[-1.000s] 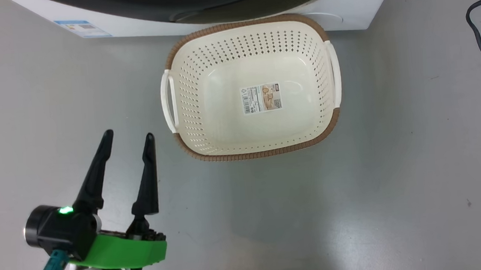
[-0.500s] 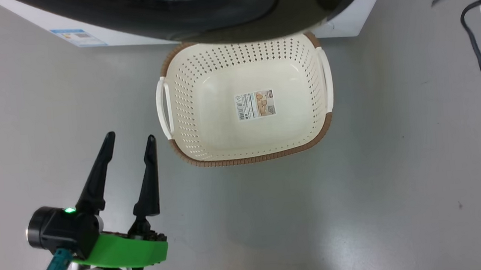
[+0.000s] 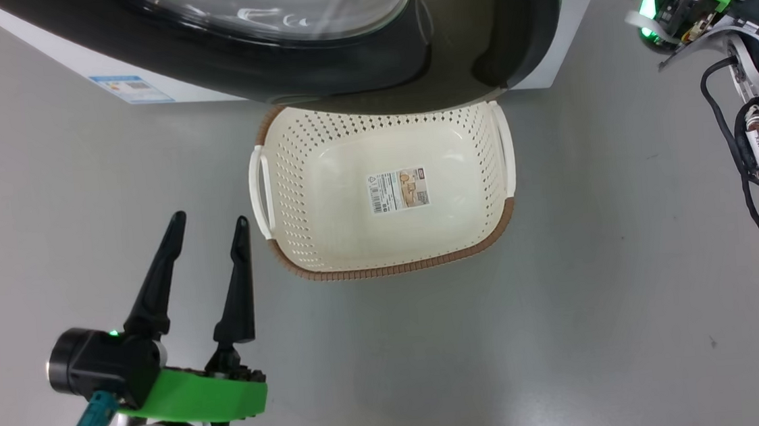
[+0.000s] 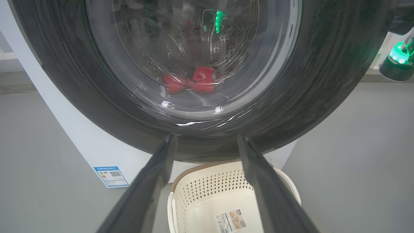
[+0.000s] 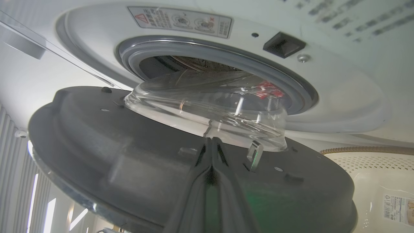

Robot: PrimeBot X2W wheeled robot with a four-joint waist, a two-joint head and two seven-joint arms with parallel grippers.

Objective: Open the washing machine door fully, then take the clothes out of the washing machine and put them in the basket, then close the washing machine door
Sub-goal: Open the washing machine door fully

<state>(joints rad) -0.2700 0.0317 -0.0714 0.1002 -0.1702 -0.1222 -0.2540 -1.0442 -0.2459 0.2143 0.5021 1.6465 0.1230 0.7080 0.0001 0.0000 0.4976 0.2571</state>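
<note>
The washing machine door (image 3: 341, 67) stands ajar, and its black rim overhangs the far edge of the basket (image 3: 390, 267). My right gripper (image 5: 212, 139) is shut with nothing in it, its fingers lying against the door's inner face just below the glass bowl (image 5: 207, 106). Behind it are the grey rubber ring (image 5: 291, 81) and the white washing machine (image 5: 339, 97). The red clothes (image 4: 190, 82) lie in the drum, seen through the glass. My left gripper (image 3: 210, 217) hangs open and empty over the floor, left of the basket.
Grey floor (image 3: 564, 327) spreads around the basket. My right wrist, with its cables (image 3: 746, 143), is at the upper right beside the machine's corner. A blue-edged label (image 3: 129, 89) marks the machine's lower left front.
I have moved toward the machine, so more of the door and my right wrist show. The door has swung out over the basket's far rim. My left gripper has stayed put.
</note>
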